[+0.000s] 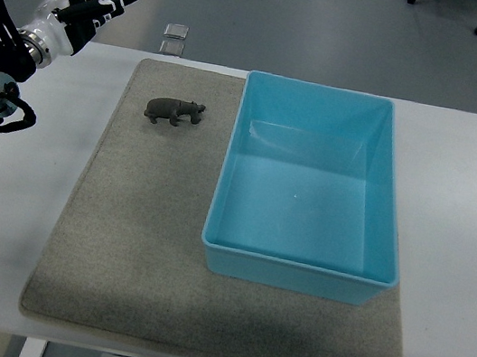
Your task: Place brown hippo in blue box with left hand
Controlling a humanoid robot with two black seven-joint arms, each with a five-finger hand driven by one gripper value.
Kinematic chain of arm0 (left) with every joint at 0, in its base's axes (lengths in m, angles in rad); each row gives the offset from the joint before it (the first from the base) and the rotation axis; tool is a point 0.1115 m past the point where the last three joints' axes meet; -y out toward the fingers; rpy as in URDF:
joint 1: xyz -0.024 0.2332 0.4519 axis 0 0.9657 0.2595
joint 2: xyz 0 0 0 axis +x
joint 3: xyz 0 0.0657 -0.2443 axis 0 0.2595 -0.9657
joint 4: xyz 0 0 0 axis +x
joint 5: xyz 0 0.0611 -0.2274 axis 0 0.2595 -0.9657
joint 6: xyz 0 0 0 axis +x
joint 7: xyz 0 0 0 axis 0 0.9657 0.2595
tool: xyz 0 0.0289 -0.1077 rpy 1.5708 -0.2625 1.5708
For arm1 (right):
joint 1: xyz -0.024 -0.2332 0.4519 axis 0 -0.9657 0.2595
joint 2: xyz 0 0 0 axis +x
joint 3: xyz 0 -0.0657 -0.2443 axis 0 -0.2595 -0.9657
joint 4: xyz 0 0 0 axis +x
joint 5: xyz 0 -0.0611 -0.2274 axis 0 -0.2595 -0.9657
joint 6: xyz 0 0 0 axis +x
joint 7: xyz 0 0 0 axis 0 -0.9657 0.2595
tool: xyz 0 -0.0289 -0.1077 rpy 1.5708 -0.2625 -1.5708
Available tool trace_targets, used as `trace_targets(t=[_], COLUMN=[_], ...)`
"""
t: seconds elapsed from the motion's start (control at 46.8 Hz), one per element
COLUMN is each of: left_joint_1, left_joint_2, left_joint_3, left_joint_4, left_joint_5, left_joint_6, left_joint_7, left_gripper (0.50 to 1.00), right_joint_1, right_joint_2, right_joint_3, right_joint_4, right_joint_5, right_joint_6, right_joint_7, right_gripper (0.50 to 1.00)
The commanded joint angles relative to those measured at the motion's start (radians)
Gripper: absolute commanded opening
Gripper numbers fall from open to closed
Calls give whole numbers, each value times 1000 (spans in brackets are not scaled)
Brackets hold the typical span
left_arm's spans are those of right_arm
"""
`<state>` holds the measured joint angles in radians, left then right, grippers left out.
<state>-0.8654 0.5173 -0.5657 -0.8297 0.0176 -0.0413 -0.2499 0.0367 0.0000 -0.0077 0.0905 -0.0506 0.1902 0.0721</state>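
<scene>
Left robot hand [90, 0] is up in the far-left corner of the frame, arm coming in from the left edge. Fingers spread and extended, pointing up and to the right, holding nothing. It sits over the far-left edge of the surface [473, 227], well apart from everything on the mat. Black-and-white fingers, white wrist section, black arm linkage with a round teal-capped joint below it near the left edge. Right arm doesn't show.

Brown hippo [174, 112] stands upright on the grey mat [130, 252], in the far-left part of it, head toward the right, side-on to the camera. It's near the blue box [295, 275] but not touching it, a strip of mat between the snout and the box's left wall. Nothing touching the toy.

Blue box is a rectangular open tub, sitting on the right half of the mat, far edge about level with the mat's far edge. Interior bare, bottom visible.

Mat lies on the white surface, slightly trapezoid in this view. Two small square silvery items [175, 38] lie on the floor just beyond the far edge of the surface, above the mat's far-left corner; can't tell what they are.
</scene>
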Motion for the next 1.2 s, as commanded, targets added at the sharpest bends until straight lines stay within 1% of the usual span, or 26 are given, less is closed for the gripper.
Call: trace_targets(t=[0.0,0.299,0.556,0.919,1.176], left_joint_1=[-3,-1,2,-1,-6], left_joint_2=[-6,-6,-8,-22,-20], left_joint_3=[-2,-43,-42,-40,-37], left_joint_4=[0,18,58,54,54], left_joint_5=[1,-1,1,1,4], left_joint_6=[-2,-6,-20,-22,-58], left_joint_7=[0,-14,-17,-17,-17], left_gripper=[1000,1000,1000,1000,999], right_joint_1=[0,0,0,0,0], right_joint_2=[0,0,0,0,0], right_joint_3=[0,0,0,0,0], right_joint_4=[0,0,0,0,0], right_joint_5=[0,0,0,0,0], right_joint_6=[0,0,0,0,0], right_joint_7=[0,0,0,0,0], right_gripper=[936,936,936,936,936])
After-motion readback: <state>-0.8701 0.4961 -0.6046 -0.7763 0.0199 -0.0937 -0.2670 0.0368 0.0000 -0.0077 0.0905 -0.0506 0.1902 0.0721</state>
